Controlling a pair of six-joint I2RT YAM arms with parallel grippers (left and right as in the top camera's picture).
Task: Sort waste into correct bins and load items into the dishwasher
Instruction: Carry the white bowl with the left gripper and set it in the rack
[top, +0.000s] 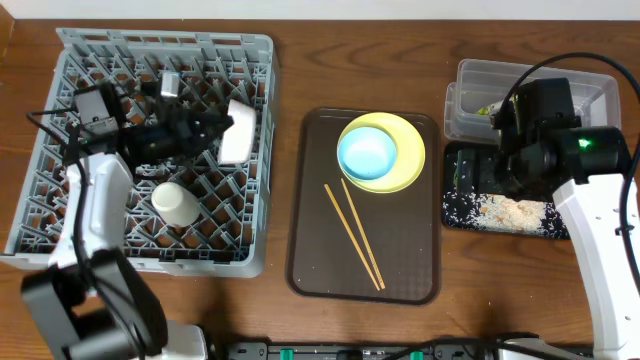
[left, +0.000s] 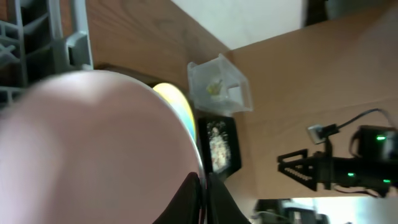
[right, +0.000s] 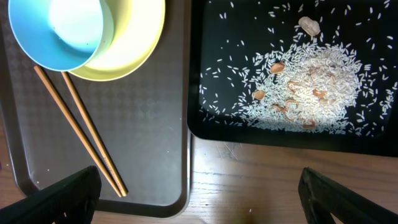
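Note:
The grey dish rack (top: 60, 235) stands at the left. My left gripper (top: 218, 128) is shut on the rim of the white bowl (top: 240, 132) and holds it on edge above the rack. In the left wrist view the bowl (left: 93, 149) fills the lower left of the frame, with the fingers (left: 203, 193) pinching its rim. The small white cup (top: 175, 202) sits in the rack. The light-blue bowl (top: 367, 152) sits on the pale-yellow plate (top: 405, 165), with the chopsticks (top: 352, 232) beside them. My right gripper (right: 199, 183) is wide open and empty above the black tray (right: 205, 124) of rice crumbs (right: 311, 81).
The plate, blue bowl and chopsticks lie on a brown serving tray (top: 320, 260) in the middle. The clear tub (top: 470, 75) at the back right holds the yellow-green wrapper (top: 487, 110). The black tray (top: 458, 215) lies just in front of it. I cannot make out the tissue.

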